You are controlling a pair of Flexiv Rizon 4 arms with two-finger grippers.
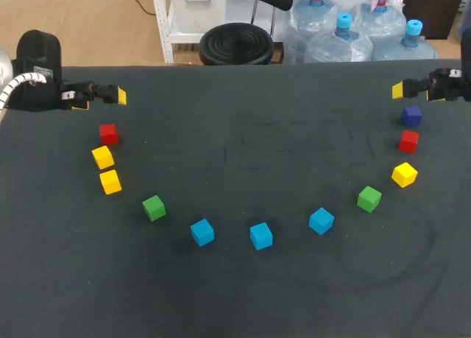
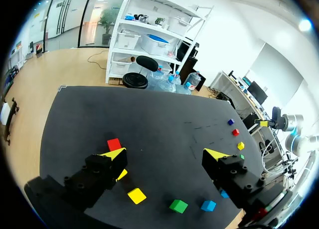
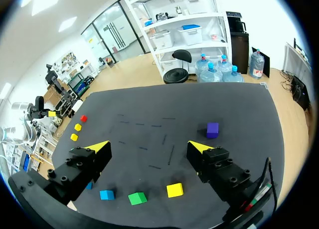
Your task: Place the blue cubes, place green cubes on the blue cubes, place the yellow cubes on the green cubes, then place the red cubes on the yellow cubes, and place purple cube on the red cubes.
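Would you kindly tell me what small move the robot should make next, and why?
Probably bring the left gripper down toward the leftmost blue cube. Both it and the right gripper hang open and empty, well away from the cubes. Nothing is stacked yet, and blue forms the base layer, so a blue cube seems the sensible first pick.

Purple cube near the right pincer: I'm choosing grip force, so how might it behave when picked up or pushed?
The matte purple cube looks rigid with flat faces, so it should probably grip squarely. Resting flat on the dark table, it would likely slide, not roll. Its matte surface suggests little slip.
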